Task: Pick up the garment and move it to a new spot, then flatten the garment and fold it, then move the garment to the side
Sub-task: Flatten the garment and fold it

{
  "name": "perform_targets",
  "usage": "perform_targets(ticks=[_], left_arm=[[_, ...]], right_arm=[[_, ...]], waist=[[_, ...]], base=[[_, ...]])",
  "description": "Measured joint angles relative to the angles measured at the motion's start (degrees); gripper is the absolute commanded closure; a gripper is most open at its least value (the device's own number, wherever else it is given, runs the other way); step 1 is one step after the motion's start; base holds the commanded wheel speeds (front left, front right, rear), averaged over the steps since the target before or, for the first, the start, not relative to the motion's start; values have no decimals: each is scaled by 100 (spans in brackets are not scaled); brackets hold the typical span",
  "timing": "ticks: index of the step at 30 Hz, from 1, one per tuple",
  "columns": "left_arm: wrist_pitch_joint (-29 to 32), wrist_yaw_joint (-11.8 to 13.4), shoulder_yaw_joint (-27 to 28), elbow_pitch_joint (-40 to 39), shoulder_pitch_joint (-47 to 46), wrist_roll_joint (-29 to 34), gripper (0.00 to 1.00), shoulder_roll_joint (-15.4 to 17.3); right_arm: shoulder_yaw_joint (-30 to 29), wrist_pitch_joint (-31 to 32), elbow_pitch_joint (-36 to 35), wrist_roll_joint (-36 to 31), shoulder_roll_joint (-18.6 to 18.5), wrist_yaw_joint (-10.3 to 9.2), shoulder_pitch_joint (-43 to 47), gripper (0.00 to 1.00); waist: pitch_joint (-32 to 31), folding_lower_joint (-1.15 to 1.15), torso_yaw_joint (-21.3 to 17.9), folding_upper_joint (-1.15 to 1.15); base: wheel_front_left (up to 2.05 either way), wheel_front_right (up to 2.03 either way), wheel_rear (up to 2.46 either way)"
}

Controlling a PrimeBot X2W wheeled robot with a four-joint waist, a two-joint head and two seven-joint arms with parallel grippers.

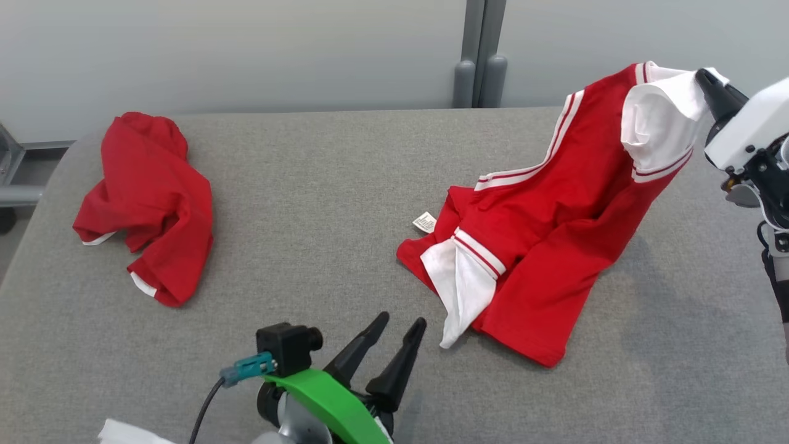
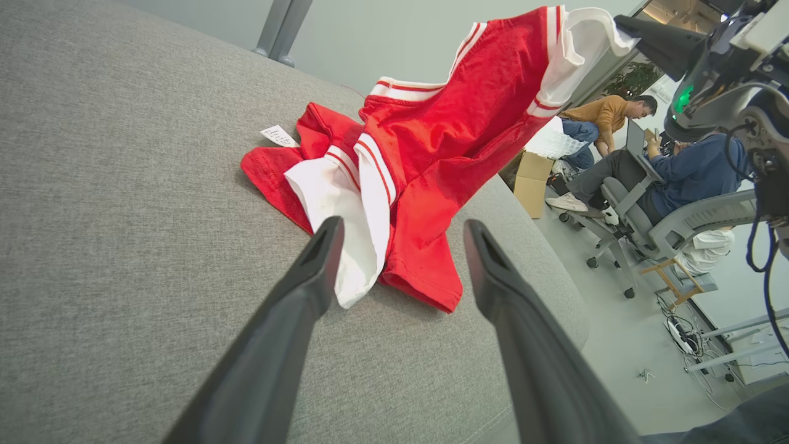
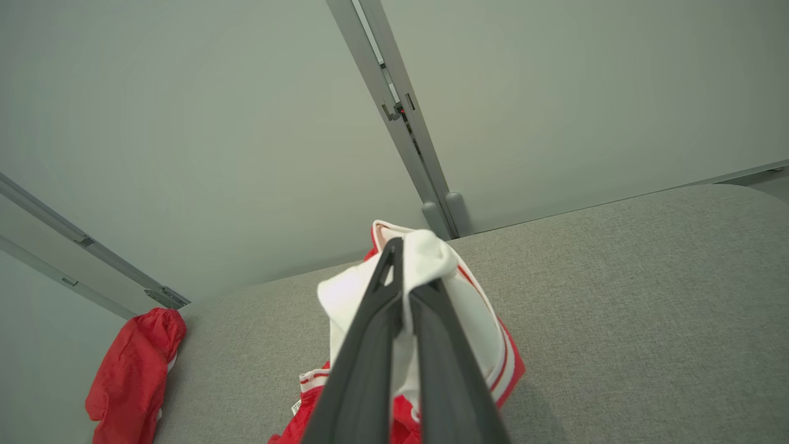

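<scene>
A red garment (image 1: 555, 209) with white sleeves and white stripes hangs from its upper right corner, its lower part still resting on the grey table (image 1: 320, 185). My right gripper (image 1: 709, 83) is shut on the white sleeve at that raised corner; the right wrist view has the white cloth (image 3: 425, 259) pinched between the fingers. My left gripper (image 1: 400, 324) stands open low over the table's front, just left of the garment's hanging white sleeve (image 2: 345, 203). In the left wrist view the garment (image 2: 444, 135) lies ahead, between and beyond the spread fingers.
A second red garment (image 1: 148, 197) lies crumpled at the table's far left, also seen in the right wrist view (image 3: 132, 364). A grey wall with a post (image 1: 478, 55) runs behind the table. People sit on chairs (image 2: 666, 179) beyond the table's right edge, near a cardboard box (image 2: 530, 182).
</scene>
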Motion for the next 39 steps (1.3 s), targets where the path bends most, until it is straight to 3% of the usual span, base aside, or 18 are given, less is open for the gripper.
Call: perform_targets(ticks=[9, 18, 24, 39], left_arm=[[388, -266, -603, -46, -449, 97, 0, -26], [528, -307, -748, 342, -940, 122, 0, -57], [524, -311, -735, 688, -1241, 157, 0, -63], [245, -390, -977, 1318, -1700, -48, 0, -75]], right_arm=[[-719, -312, 31, 151, 148, -7, 967, 100], [-977, -839, -11, 499, 924, -7, 1542, 100], [-1567, -1323, -221, 577, 887, -8, 1402, 100], [-1379, -1369, -525, 661, 975, -7, 1222, 100]], waist=[[400, 0, -255, 0], [886, 0, -622, 0], [1171, 0, -894, 0], [1603, 0, -1235, 0]], base=[[0, 0, 0], [0, 0, 0], [0, 0, 0], [0, 0, 0]])
